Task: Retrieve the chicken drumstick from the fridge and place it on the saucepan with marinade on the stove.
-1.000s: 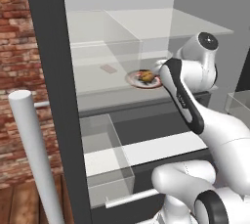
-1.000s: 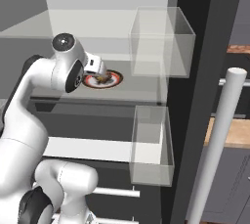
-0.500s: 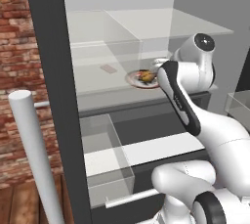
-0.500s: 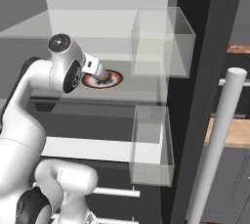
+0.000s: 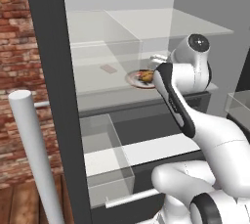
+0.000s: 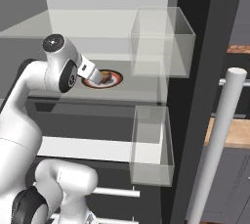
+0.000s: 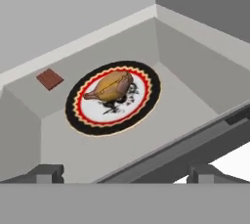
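In the left base view the fridge (image 5: 53,96) stands open and the arm reaches in over the middle shelf (image 5: 102,88), where the plate (image 5: 134,79) lies just ahead of the hand with the chicken drumstick (image 5: 145,75) on it, a golden lump close in front of the jaws. A small flat dark red-brown piece (image 5: 108,68) lies farther along the same shelf, beyond the plate and well apart from the jaws. In the right base view the hand's pale end points down at the plate (image 6: 108,80), whose patterned rim shows just past it; a clear door bin (image 6: 161,42) hangs off to the side, away from the jaws. In the hand view the two finger tips (image 7: 46,173) rise far apart at the bottom, so the jaws are spread wide and hold nothing; the drumstick (image 7: 113,85) lies on the plate (image 7: 149,93) straight ahead of them, not yet between them, and the flat piece (image 7: 50,78) lies beyond and to one side. As I judge it, the fridge is open and the approach nearly made; the grasp, the lift out, the carry to the stove and the setting down in the saucepan all remain.
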